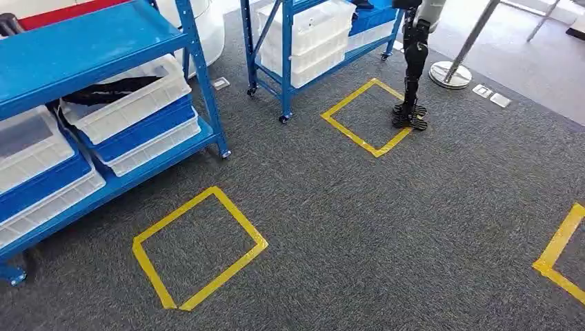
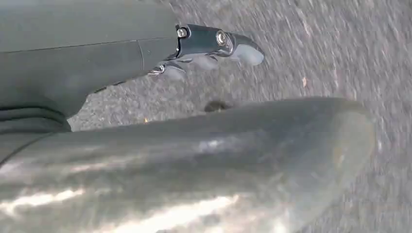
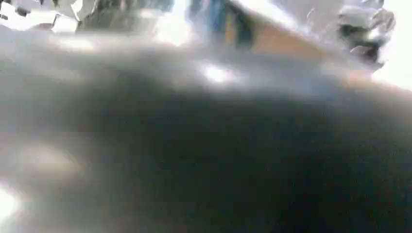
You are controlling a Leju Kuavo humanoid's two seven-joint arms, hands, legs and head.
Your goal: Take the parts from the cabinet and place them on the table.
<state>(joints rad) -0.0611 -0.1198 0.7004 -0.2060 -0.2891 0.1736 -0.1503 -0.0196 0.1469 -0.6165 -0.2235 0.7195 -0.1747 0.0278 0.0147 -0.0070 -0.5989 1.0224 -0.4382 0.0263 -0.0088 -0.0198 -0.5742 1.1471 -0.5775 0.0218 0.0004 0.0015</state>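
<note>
Parts (image 1: pixel 110 89) – long, black, lying across the top white bin (image 1: pixel 141 103) on the bottom shelf of the blue cabinet (image 1: pixel 83 41), off to the left in the head view. More white and blue bins stacked beneath and beside it; contents too unclear to name.

Left hand (image 2: pixel 121 68) hanging over grey carpet (image 2: pixel 340 58), fingers (image 2: pixel 209 41) stretched out and well apart from the thick thumb, holding nothing. Right hand (image 3: pixel 194 155) just a dark blur against the lens; impossible to tell whether spread or curled, or whether anything is in it.

Step in hand, by the look of it: approach to the cabinet, nothing picked up yet. Yellow taped square (image 1: pixel 200 245) on the floor just in front of the shelves – probably the standing mark.

To do it well:
- Step into the square and face the shelves squarely, so that the bin sits ahead and not off to one side.
- Raise the left arm only once the feet are settled; blue upright post (image 1: pixel 203 76) close to the bin, easy to clip.
- Come at the black piece from above and grip near its middle – long and thin, likely to tip if taken by an end.
- Keep clear of the other robot's legs (image 1: pixel 412 76) by the second rack (image 1: pixel 286 62).
</note>
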